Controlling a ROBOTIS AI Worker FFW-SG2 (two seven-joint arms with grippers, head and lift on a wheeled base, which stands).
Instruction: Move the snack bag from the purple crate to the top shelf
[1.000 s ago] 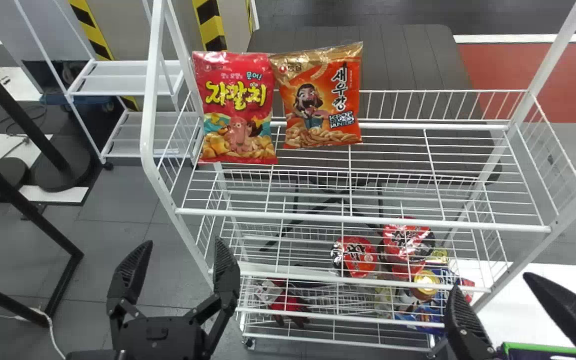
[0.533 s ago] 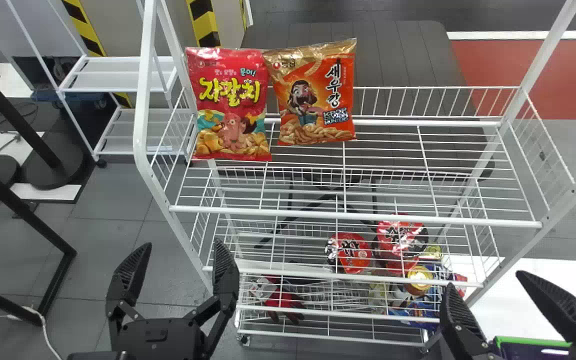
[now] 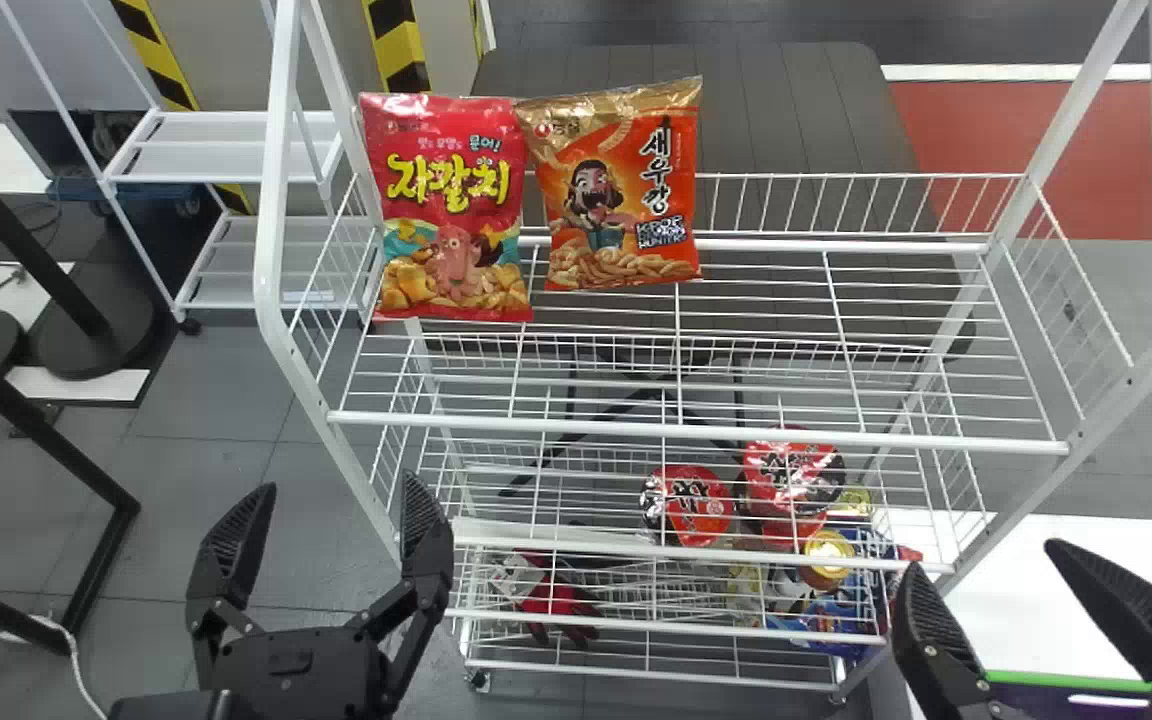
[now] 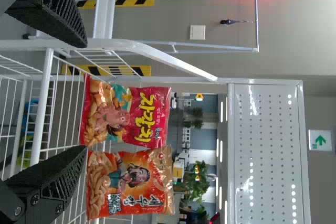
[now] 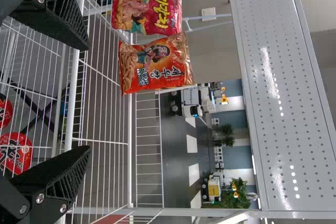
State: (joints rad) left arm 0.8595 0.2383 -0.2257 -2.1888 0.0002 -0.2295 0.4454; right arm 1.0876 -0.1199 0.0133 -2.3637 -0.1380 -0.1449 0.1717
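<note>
Red snack bag — orange snack bag, gold-topped

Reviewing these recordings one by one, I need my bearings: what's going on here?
Nothing is being handled: the left gripper and right gripper hang open and empty before the rack. A red snack bag and an orange snack bag stand side by side at the left of the top shelf. The purple crate is low on the right.
</note>
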